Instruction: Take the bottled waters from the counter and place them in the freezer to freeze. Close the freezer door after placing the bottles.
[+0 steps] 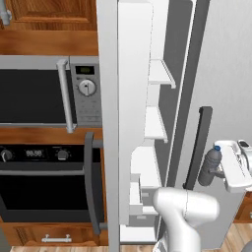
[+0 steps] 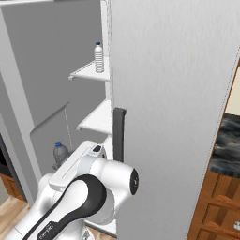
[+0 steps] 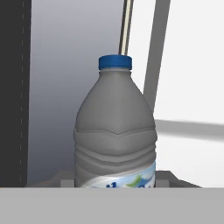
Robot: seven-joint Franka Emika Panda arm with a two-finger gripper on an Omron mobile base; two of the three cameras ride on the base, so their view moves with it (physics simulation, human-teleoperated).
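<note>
A bottled water [image 3: 116,127] with a blue cap stands upright between the jaws of my gripper [image 1: 215,172], which is shut on it. The held bottled water [image 1: 209,165] hangs in the air beside the dark vertical handle [image 1: 199,147], in front of the open freezer [image 1: 160,123]. From the right it shows low at the left [image 2: 60,153]. A second bottled water [image 2: 98,57] stands on an upper white freezer shelf [image 2: 89,71]. The freezer door [image 1: 108,123] stands open, edge-on, with white bins [image 1: 134,98] inside the freezer. A strip of the counter [image 2: 227,140] shows at the far right.
Left of the open door are a silver microwave [image 1: 44,93] and a black wall oven [image 1: 44,187]. The tall closed grey door [image 2: 173,117] with its dark handle [image 2: 119,133] rises right of the freezer opening. Brown drawers [image 2: 220,206] lie under the counter.
</note>
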